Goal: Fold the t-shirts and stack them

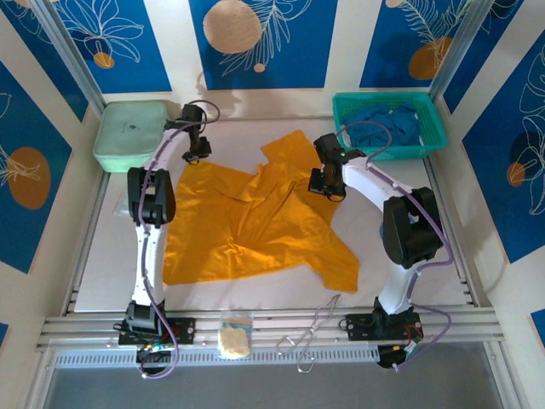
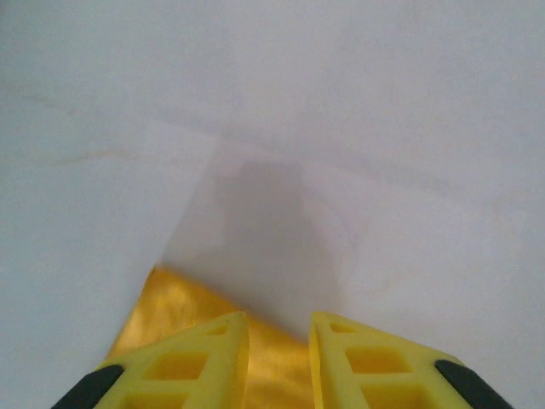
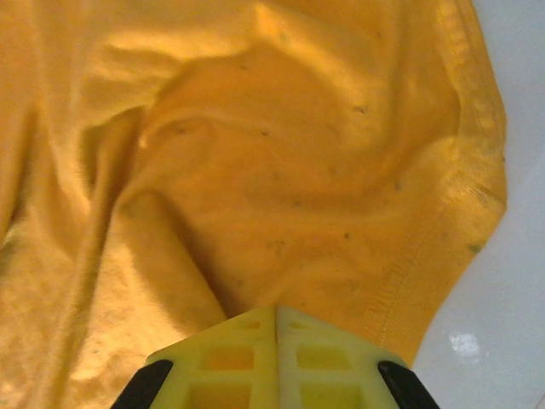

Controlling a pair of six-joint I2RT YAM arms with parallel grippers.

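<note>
Cloth of the mustard shirt rises into the right gripper, closed tight on a fold. The left gripper stands narrow, shirt corner between its fingers (we cannot tell whether it is pinched), white desk ahead.

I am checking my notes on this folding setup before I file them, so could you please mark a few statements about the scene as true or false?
1. The orange t-shirt lies spread on the table. True.
2. The teal basket is empty. False: blue t-shirts lie in it.
3. The right gripper has its jaws closed at the orange shirt's hemmed edge. True.
4. The mint pouch sits at the far right corner. False: it sits at the far left corner.
5. The left gripper is over the middle of the orange shirt. False: it is at a corner of the shirt, with bare table beyond.
</note>
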